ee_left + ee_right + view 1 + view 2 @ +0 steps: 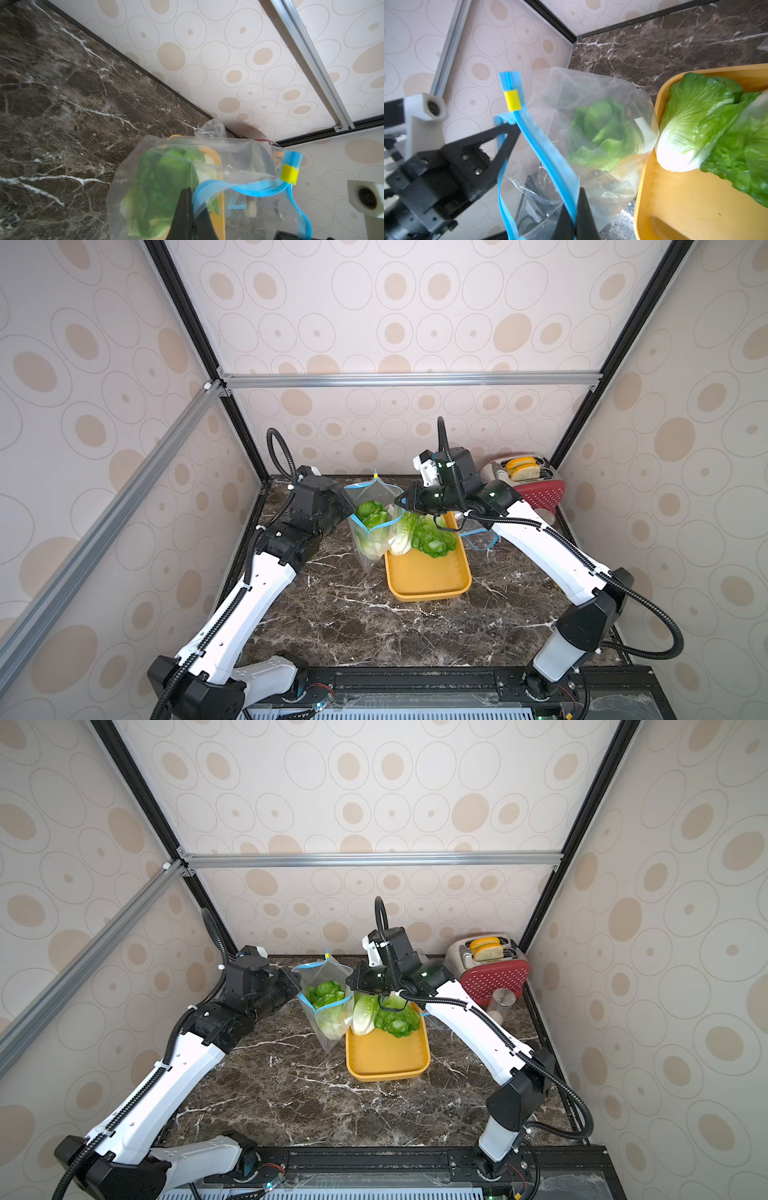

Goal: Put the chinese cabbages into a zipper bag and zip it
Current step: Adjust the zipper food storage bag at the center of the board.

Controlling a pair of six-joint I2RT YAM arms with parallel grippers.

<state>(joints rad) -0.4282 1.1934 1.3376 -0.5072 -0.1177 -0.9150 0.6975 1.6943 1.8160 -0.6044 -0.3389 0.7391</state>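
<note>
A clear zipper bag (374, 545) with a blue zip rim (548, 149) and yellow slider (512, 100) hangs open above the table between my grippers. The left gripper (190, 192) is shut on the rim's near-left side. Across the mouth, the right gripper (576, 207) is shut on the opposite side of the rim. One chinese cabbage (371, 510) sits inside the bag, leaves up. Two more cabbages, one pale (402, 537) and one leafy green (434, 539), lie at the far end of the yellow tray (428, 585), beside the bag.
A red toaster (490, 965) with bread slices stands in the back right corner, with a metal can (500, 1000) in front of it. Another clear bag with a blue rim (478, 539) lies right of the tray, under the right arm. Walls close the back and both sides.
</note>
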